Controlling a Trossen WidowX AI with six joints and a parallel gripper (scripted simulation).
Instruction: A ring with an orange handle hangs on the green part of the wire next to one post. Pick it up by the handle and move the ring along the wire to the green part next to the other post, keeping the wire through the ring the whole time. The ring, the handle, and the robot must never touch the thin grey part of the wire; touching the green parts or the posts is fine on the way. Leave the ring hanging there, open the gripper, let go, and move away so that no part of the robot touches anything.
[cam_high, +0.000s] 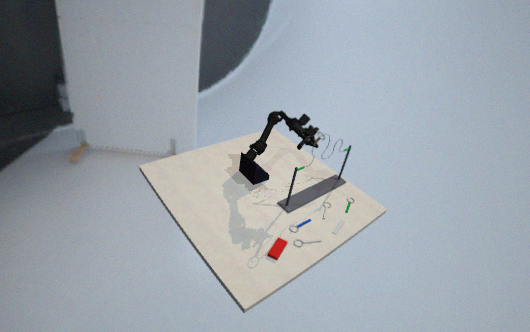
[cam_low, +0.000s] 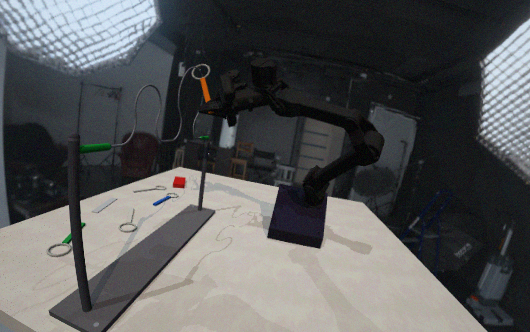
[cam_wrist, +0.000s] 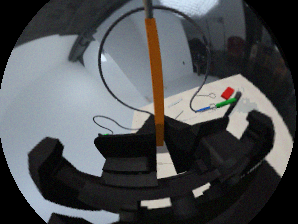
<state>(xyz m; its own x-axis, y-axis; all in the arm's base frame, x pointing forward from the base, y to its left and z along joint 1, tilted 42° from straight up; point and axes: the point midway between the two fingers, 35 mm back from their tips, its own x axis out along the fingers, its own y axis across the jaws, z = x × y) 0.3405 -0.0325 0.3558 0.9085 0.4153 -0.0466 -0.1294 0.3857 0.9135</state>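
Observation:
The ring (cam_high: 321, 132) (cam_low: 209, 71) is high at the wire's upper bend, nearer the post by the red block. The grey wire (cam_low: 149, 85) seems to pass through it in the exterior view; whether they touch cannot be told. My gripper (cam_high: 315, 144) (cam_low: 209, 108) (cam_wrist: 154, 116) is shut on the lower end of the orange handle (cam_low: 205, 89) (cam_wrist: 156, 70), which points up towards the ring, slightly tilted. The ring is out of the wrist view. One green part (cam_high: 300, 168) (cam_low: 202, 137) (cam_wrist: 226, 103) is below the ring; the other green part (cam_high: 347, 149) (cam_low: 95, 148) is at the far wire end.
Two dark posts (cam_high: 292, 189) (cam_low: 77, 225) stand on a grey base board (cam_high: 312, 194) (cam_low: 145, 255). Beyond it lie a red block (cam_high: 277, 248) (cam_low: 179, 182), a blue-handled ring (cam_high: 304, 224) (cam_low: 161, 201), a green-handled ring (cam_high: 348, 206) (cam_low: 76, 233) and loose grey pieces.

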